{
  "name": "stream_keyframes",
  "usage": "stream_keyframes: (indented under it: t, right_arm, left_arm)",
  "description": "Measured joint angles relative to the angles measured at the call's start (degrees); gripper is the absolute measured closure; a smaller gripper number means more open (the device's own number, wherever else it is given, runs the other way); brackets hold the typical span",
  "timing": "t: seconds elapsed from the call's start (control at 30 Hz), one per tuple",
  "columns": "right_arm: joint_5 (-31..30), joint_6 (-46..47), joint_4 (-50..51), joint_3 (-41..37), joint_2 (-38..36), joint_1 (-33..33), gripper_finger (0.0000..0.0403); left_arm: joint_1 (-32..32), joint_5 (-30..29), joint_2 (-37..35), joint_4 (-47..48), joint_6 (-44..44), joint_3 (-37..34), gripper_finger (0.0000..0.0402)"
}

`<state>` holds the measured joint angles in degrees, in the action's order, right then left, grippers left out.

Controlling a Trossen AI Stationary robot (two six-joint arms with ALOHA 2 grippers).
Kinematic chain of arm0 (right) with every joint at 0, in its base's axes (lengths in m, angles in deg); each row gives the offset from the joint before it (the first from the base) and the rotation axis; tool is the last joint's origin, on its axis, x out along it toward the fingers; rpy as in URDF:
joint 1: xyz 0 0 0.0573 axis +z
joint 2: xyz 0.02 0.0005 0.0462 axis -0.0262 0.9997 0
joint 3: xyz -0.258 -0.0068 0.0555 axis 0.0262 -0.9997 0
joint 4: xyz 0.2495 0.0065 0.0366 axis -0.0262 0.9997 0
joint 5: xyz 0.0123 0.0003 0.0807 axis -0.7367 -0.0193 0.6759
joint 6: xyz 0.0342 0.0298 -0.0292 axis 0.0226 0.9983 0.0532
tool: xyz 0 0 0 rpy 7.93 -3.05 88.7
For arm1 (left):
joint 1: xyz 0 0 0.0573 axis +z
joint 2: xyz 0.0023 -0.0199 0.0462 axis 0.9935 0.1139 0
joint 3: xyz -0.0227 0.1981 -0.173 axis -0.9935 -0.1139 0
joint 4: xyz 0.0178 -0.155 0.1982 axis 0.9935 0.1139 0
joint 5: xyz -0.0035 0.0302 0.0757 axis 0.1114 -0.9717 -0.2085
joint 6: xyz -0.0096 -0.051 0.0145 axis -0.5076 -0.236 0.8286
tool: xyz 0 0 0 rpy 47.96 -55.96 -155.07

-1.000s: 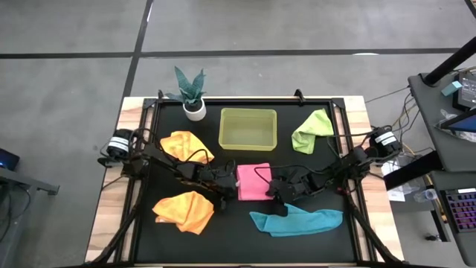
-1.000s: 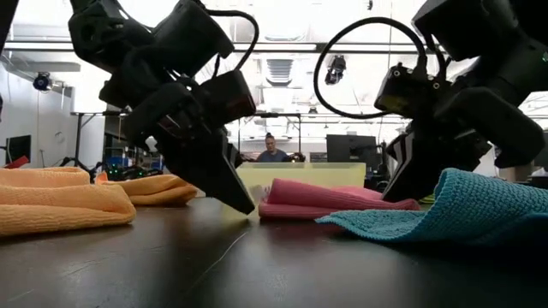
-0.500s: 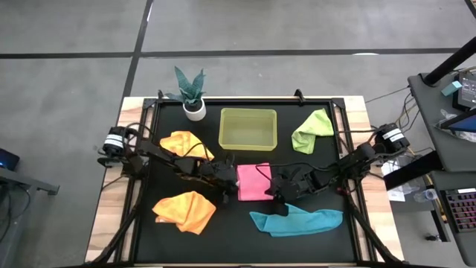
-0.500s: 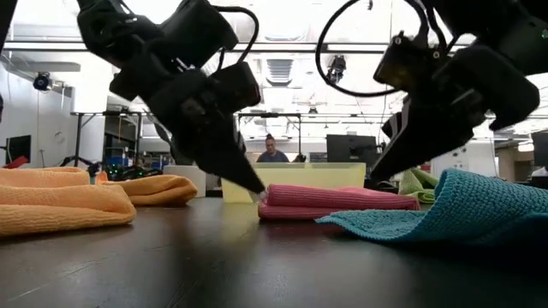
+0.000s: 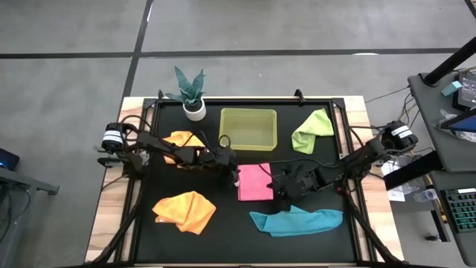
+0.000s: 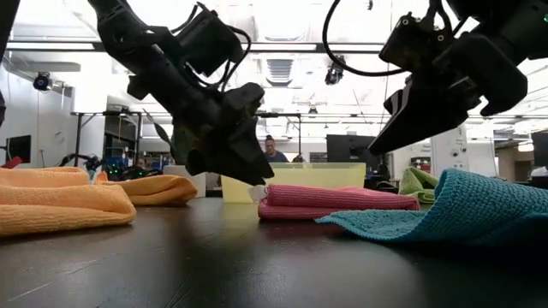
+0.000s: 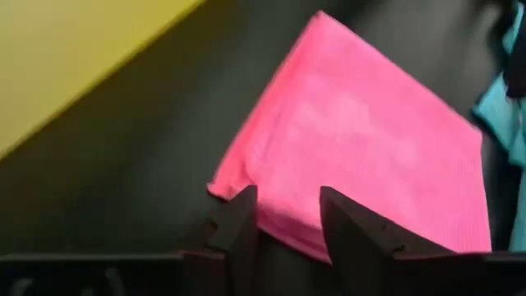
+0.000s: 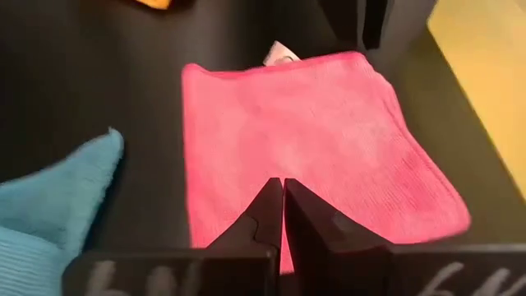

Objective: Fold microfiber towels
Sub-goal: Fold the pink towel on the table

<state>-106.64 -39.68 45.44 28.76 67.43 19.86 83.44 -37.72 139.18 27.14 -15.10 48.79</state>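
My left end effector (image 5: pixel 232 165) hovers narrowly parted, gripping nothing, just above the left edge of the folded pink towel (image 5: pixel 254 182) lying mid-counter (image 5: pixel 223 223) below the yellow bin (image 5: pixel 248 128). My right end effector (image 5: pixel 281 186) sits pinched closed, empty, at its right edge.

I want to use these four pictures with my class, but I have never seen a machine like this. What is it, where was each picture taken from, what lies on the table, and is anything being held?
It is a robot with two dark arms at a table. One camera looks down from above, one looks across the tabletop, and one rides on each wrist. On the table lie a folded pink towel, two orange towels, a blue towel, a green towel, a yellow bin and a small plant. The left gripper, fingers apart, and the shut right gripper hover by the pink towel, holding nothing.
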Motion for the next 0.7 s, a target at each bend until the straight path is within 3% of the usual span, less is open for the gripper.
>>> stream_keyframes:
  t: [0.23,0.7]
  right_arm:
    - [-0.3,-0.3,-0.1,-0.9,0.3,0.0,0.0394]
    - [-2.1,0.7,-0.3,-2.1,-0.2,0.0,0.0394]
  left_arm:
    - [0.0,-0.6,0.1,-0.2,-0.5,0.0,0.0248]
    - [-0.1,-0.3,4.3,-0.6,0.9,2.4,0.0294]
